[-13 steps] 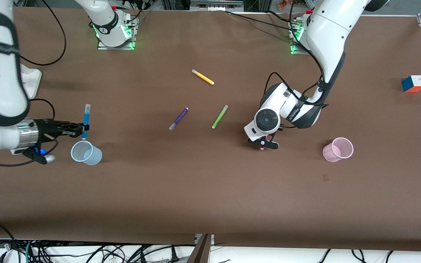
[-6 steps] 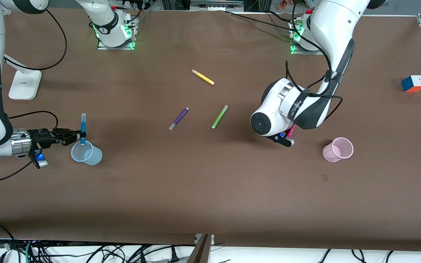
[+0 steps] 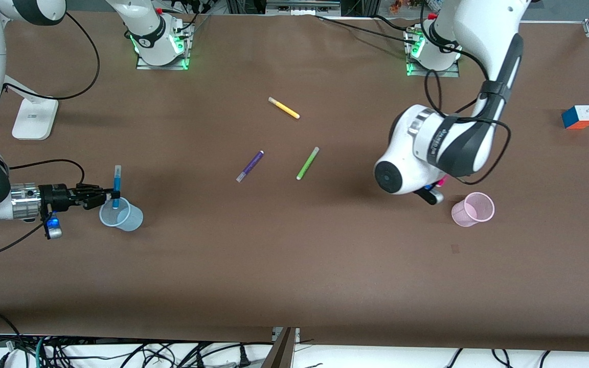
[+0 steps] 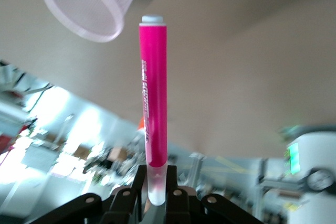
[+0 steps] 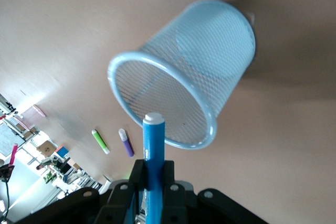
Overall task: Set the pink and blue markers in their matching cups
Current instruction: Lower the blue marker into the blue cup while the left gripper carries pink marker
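From my remote station I read the front view from its left edge across. The right gripper point(image 3: 104, 196) is clamped on the blue marker point(image 3: 116, 185), which stands upright with its lower tip over the mouth of the blue cup point(image 3: 120, 214). In the right wrist view the fingers point(image 5: 137, 178) pinch the blue marker point(image 5: 154, 150) on both sides, and its white end sits just inside the line of the rim of the blue cup point(image 5: 186, 66), close to the rim's edge. The blue cup stands toward the right arm's end of the table, with bare table point(image 3: 294, 276) on the side nearer the front camera.

Mid-table lie three loose pens, well apart from both cups: a purple pen point(image 3: 250, 166), a green pen point(image 3: 308, 163) beside it, and a yellow pen point(image 3: 284, 108) farther from the front camera than those two. Open surface separates this group from each gripper.

The left gripper point(image 3: 431, 193) is mostly hidden under its wrist in the front view; it hangs over the table just beside the pink cup point(image 3: 473, 209), toward the middle of the table from it. The left wrist view shows its fingers point(image 4: 138, 178) closed narrowly on the capped end of the pink marker point(image 4: 153, 108), whose other end points beside the rim of the pink cup point(image 4: 92, 1), not over its mouth. I see only a sliver of the pink marker point(image 3: 442, 181) in the front view.

A colour cube point(image 3: 579, 117) sits near the table edge at the left arm's end, well apart from the pink cup.
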Robot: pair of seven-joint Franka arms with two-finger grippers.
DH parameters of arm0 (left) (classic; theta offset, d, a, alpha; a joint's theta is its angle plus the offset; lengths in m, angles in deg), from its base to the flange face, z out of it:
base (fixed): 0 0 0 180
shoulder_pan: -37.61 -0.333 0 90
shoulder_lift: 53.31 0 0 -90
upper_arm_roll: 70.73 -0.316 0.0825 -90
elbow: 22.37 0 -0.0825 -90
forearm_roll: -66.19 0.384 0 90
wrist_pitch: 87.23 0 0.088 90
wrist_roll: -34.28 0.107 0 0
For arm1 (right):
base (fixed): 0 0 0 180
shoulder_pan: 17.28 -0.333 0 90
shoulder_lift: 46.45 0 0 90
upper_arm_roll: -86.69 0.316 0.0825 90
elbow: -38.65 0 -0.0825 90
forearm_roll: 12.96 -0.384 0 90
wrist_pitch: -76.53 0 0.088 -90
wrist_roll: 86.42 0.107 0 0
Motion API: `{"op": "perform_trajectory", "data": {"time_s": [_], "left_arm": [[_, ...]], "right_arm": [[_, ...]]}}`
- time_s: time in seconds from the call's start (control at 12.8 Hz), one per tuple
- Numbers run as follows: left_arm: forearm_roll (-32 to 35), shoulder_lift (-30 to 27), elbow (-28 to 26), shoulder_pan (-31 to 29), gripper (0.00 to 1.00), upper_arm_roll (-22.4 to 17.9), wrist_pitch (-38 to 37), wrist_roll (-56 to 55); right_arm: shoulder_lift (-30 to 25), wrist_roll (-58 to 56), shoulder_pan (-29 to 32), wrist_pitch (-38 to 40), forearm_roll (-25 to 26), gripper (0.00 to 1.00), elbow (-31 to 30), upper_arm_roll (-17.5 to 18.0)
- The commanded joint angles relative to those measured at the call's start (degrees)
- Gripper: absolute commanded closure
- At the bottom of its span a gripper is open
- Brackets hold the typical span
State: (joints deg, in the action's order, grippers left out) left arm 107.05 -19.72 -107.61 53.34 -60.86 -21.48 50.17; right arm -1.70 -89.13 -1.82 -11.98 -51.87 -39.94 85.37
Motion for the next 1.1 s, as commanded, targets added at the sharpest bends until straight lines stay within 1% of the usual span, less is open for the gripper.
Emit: {"op": "perform_trajectory", "data": {"time_s": [0.0,0.16,0.31,0.47,0.55,0.86,0.94,1.02], "left_arm": [[7.82,1.29,-0.98,-1.21,0.94,0.24,-1.76,5.98],[10.89,2.69,-0.98,-1.74,0.94,0.24,-1.59,7.14],[17.56,4.55,-1.86,-1.92,0.94,0.24,-1.24,6.52],[20.13,5.68,-1.86,-2.45,0.94,0.24,0.42,6.52],[22.14,6.04,-2.03,-3.84,0.95,0.24,1.56,6.52],[23.04,6.92,-2.21,-5.34,0.98,0.24,5.0,6.44],[23.13,7.19,-2.82,-5.61,0.99,0.24,5.52,6.43],[23.13,7.54,-2.91,-5.44,0.99,0.24,6.66,6.43]], "right_arm": [[0.69,-0.28,0.89,0.0,-0.9,1.0,3.78,0.97],[1.48,-0.28,0.8,-1.49,-1.34,1.0,3.79,0.97],[2.28,-0.46,0.71,-3.51,-1.43,1.0,3.79,1.06],[2.72,-0.63,0.63,-4.39,-1.35,1.0,3.79,1.06],[3.15,-1.16,0.71,-4.92,-1.43,1.0,3.79,1.15],[3.77,-2.13,0.8,-5.01,-1.61,1.0,3.7,1.15],[3.77,-2.13,0.8,-5.01,-1.61,0.68,3.7,1.15],[3.77,-2.04,0.8,-5.01,-1.61,0.39,3.7,1.15]]}}
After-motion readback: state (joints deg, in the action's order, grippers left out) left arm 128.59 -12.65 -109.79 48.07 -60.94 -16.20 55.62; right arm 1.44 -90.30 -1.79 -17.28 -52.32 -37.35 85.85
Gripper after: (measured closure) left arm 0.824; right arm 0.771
